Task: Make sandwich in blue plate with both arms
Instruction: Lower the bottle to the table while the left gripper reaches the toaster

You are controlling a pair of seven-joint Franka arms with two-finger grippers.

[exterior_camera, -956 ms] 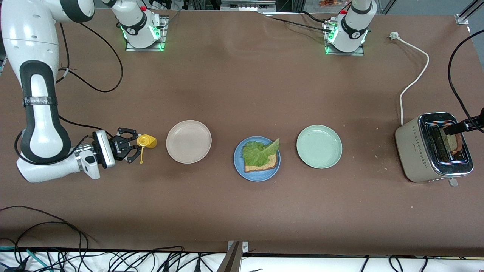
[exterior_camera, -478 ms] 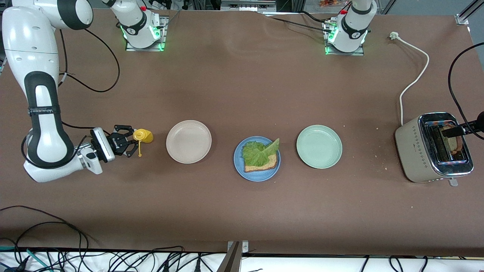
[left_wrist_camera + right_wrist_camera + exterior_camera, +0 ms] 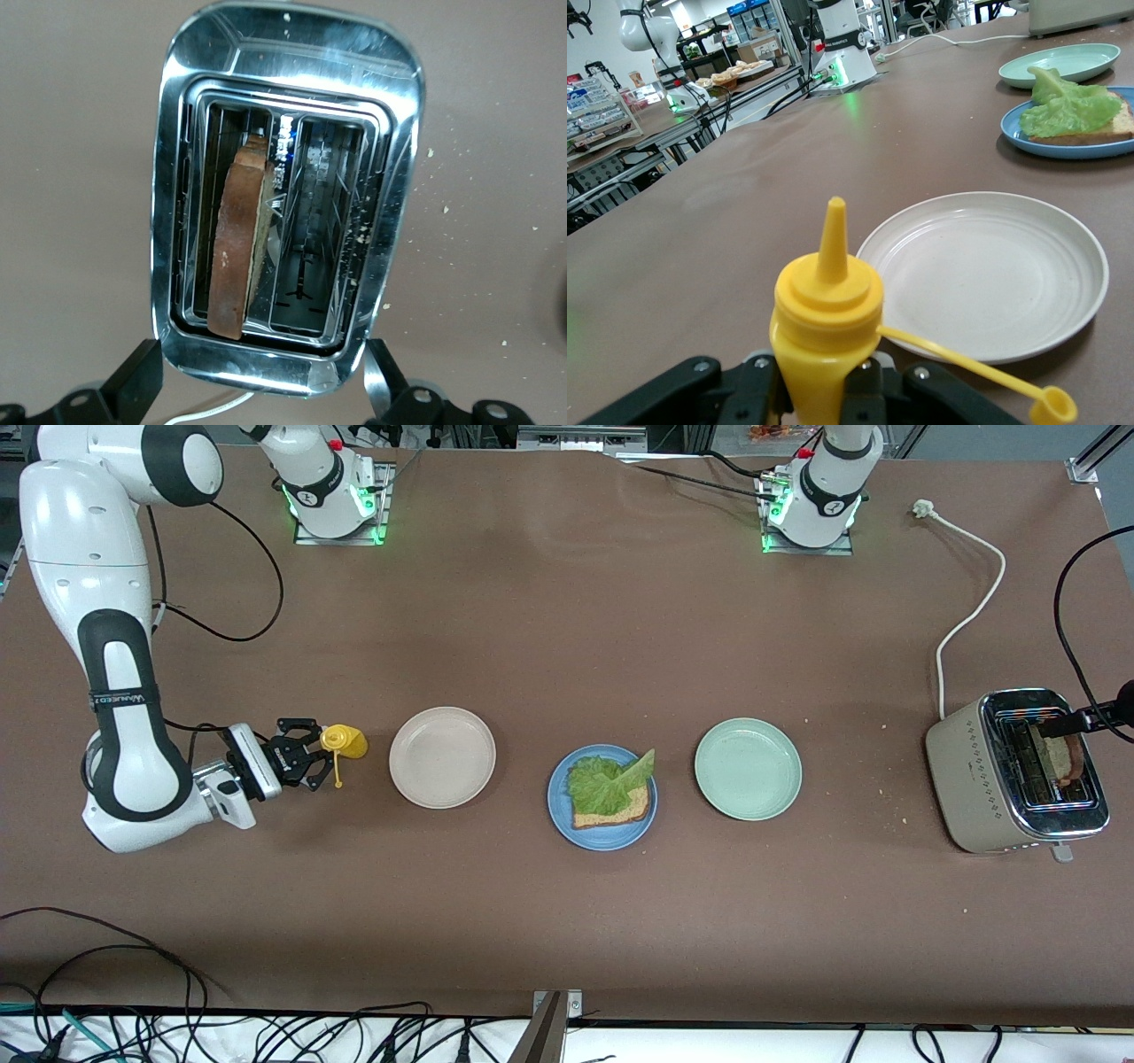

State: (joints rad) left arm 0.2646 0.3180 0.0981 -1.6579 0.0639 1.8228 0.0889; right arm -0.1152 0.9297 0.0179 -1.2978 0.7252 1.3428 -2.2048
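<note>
Table [image 3: 567,646] carries a toaster [image 3: 1014,771] at the left arm's end, one bread slice [image 3: 237,239] upright in one slot. The left gripper [image 3: 266,394] hangs over the toaster, fingers spread wide, holding nothing. Three plates stand in a row: beige plate [image 3: 442,757], blue plate [image 3: 602,798], green plate [image 3: 748,769]. The blue plate, in the middle, holds a bread slice [image 3: 620,808] topped with lettuce [image 3: 602,781]. The right gripper [image 3: 310,755], near the beige plate toward the right arm's end, is clamped on a yellow bottle [image 3: 344,741].
</note>
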